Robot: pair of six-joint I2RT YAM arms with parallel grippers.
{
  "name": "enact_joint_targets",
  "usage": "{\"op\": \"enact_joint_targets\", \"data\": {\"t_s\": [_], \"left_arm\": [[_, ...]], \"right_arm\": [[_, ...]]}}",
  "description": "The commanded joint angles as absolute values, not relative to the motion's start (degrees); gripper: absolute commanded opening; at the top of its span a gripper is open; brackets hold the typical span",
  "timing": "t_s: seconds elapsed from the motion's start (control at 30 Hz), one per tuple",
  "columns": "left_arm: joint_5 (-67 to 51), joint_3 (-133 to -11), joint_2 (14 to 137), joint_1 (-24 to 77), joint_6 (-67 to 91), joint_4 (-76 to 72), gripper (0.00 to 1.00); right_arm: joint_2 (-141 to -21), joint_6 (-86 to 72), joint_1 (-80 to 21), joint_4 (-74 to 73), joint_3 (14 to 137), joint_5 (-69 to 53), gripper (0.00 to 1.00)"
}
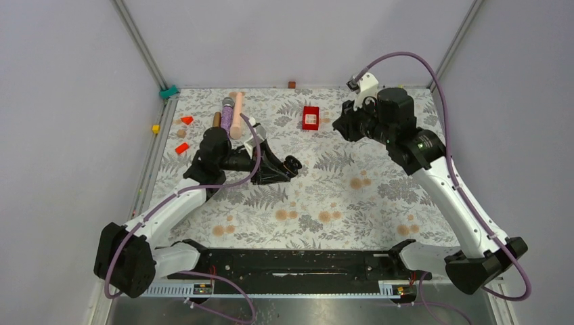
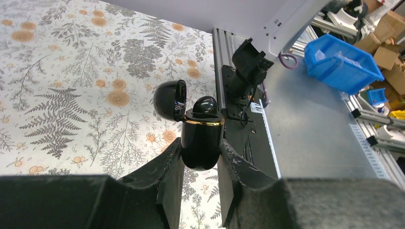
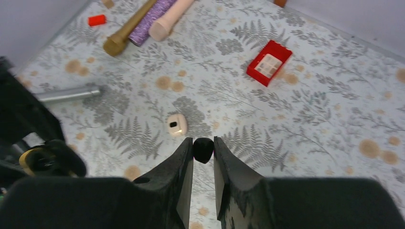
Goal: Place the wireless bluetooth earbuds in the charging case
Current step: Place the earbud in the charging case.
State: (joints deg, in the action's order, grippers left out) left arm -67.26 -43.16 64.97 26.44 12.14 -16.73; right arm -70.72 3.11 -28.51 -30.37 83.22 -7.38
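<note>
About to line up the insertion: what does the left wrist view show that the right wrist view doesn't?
Left wrist only: the left gripper shut on the open black charging case, a seated black earbud inside. Right wrist only: the right gripper shut on a second black earbud; a small whitish piece and a red block beyond it. Both: the fern-patterned table cover; possibly the case, dark at the right view's left edge.

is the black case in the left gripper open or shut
Open. The black charging case has its lid swung back on the hinge, and one black earbud sits in its top.
</note>
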Motion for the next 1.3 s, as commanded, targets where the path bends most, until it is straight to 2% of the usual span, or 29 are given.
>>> {"op": "enact_joint_targets", "data": {"t_s": [0.0, 0.2, 0.37, 0.67, 0.93, 1.13, 1.27], "left_arm": [[-63.4, -47.9, 69.3, 26.5, 17.0, -20.6, 0.00], [-58.8, -52.1, 75.6, 26.6, 24.8, -28.0, 0.00], [-53.6, -51.0, 78.9, 27.0, 29.2, -37.3, 0.00], [-49.1, -44.7, 79.1, 27.7, 21.1, -45.3, 0.00], [-43.8, -42.9, 76.5, 27.7, 7.5, -41.5, 0.00], [-33.3, -41.5, 74.9, 27.4, 7.5, -45.2, 0.00], [-27.1, -42.1, 73.6, 27.7, 4.3, -41.3, 0.00]], "right_arm": [[-66.4, -6.0, -28.9, -19.0, 78.9, -15.0, 0.23], [-66.1, -9.0, -28.9, -15.6, 77.7, -17.3, 0.24], [-66.4, -12.3, -29.0, -13.0, 76.6, -18.2, 0.24], [-69.2, -12.7, -29.9, -10.8, 77.4, -19.4, 0.24], [-68.5, -7.5, -31.3, -13.1, 80.8, -23.6, 0.25], [-67.8, -4.8, -31.3, -13.2, 81.3, -22.2, 0.26], [-69.9, -5.0, -31.3, -13.0, 82.2, -21.2, 0.27]]}}
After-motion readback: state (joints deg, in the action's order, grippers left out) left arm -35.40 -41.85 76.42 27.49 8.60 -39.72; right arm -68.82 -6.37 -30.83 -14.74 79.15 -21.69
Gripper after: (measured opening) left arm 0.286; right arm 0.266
